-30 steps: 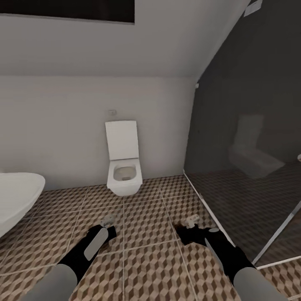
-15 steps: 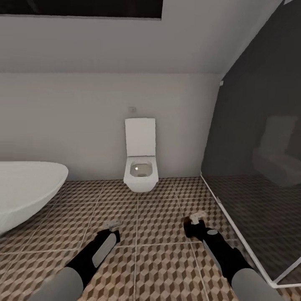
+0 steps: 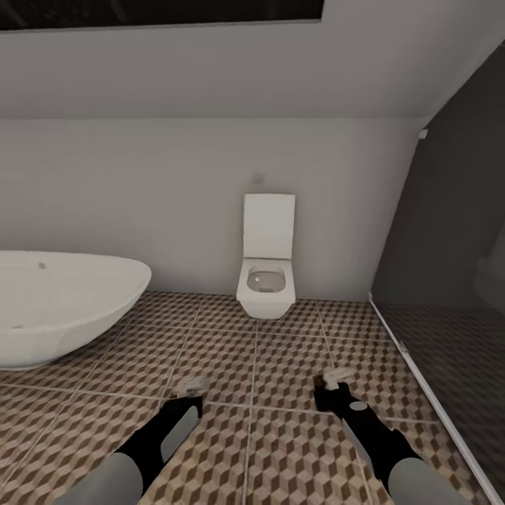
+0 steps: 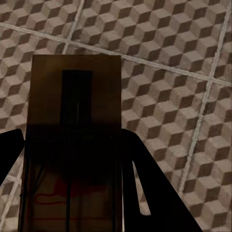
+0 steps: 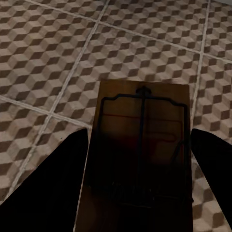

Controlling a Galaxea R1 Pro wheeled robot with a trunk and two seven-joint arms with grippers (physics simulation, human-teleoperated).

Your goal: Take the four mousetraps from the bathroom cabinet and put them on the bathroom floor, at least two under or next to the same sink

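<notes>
The left gripper [image 3: 191,385] is pinching a mousetrap [image 4: 75,145] between its dark fingers [image 4: 154,188]; in the left wrist view the tan board lies flat in the grasp with its long axis running along the fingers and its free end pointing away from the wrist, out over the tiles. A dark metal bar runs lengthwise down the middle of the board, and faint red markings show near the held end. In the head view this trap shows as a small pale sliver at the fingertips, tilted slightly.

The right gripper [image 3: 337,377] is likewise clamped on a second mousetrap [image 5: 140,154], held from both long edges by its fingers [image 5: 48,183]. This board also has its long axis in line with the fingers, far end forward, and its wire frame and centre rod face the camera.

Both traps hang above the bathroom floor [image 3: 280,449], not touching it. The floor is tiled in brown, beige and white cubes with pale grout lines. Ahead of the grippers, between them and slightly nearer the right one, a white wall-hung toilet [image 3: 266,280] stands against the pale wall with its lid up. Well off to the left gripper's outer side sits a white oval bathtub [image 3: 63,305]. Beyond the right gripper's outer side rises a dark glass shower partition [image 3: 449,280] with a pale frame along the floor
</notes>
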